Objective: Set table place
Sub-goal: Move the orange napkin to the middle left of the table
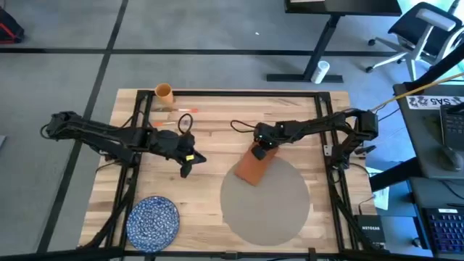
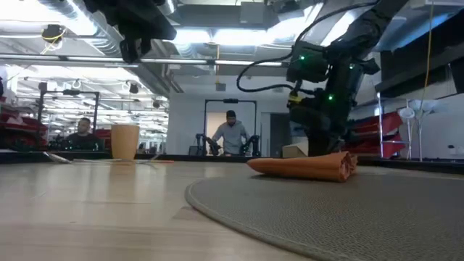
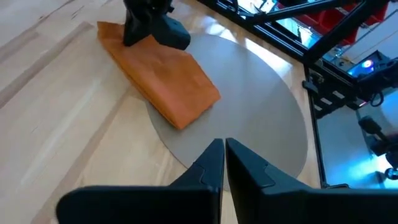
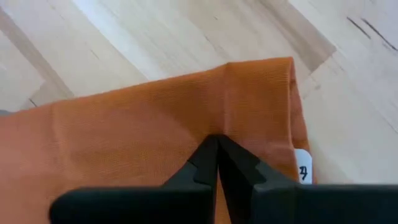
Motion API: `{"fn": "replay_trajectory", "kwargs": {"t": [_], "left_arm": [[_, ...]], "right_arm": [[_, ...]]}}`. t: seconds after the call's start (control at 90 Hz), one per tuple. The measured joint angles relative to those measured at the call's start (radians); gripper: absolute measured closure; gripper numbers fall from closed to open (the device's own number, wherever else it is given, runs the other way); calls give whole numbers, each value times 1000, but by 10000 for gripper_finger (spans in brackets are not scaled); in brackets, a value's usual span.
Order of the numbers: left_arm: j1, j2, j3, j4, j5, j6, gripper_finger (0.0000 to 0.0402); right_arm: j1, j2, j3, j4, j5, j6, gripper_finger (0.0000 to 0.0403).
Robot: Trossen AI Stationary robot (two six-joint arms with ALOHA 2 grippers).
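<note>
The large rectangular desk of light wooden planks with thin black frame rails (image 1: 210, 130) carries the large flat round grey-beige placemat (image 1: 275, 206) toward its near right part. A folded rust-red cloth napkin (image 1: 254, 168) lies tilted across the placemat's far left edge, partly on the mat and partly on the bare wood.

The right gripper (image 1: 262, 147) is down at the far end of the napkin; in its wrist view the 2 dark fingers are pressed together with no gap, their tips right at the napkin's surface, and a small white tag shows at the napkin's edge. Whether any cloth is pinched between them cannot be told.

The left gripper (image 1: 185, 170) hangs over bare wood to the left of the placemat, well apart from the napkin, its fingers closed narrow with only a thin slit between them and nothing held.

A blue speckled round plate (image 1: 153, 220) sits at the near left corner. An orange-tan cup (image 1: 164, 92) stands upright at the far left edge.
</note>
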Motion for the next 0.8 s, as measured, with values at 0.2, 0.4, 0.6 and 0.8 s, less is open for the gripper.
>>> {"fn": "replay_trajectory", "kwargs": {"t": [0.2, 0.4, 0.6, 0.8], "left_arm": [[0, 0, 0, 1, 0, 0, 402], [0, 0, 0, 0, 0, 4, 402], [1, 0, 0, 1, -2, 19, 402], [3, 0, 0, 1, -18, 16, 402]], "right_arm": [[-28, 1, -2, 35, 9, 7, 403], [-84, 3, -2, 120, -2, 8, 403], [-121, 3, -2, 158, -13, 0, 403], [-124, 2, -2, 177, -59, -19, 403]]}}
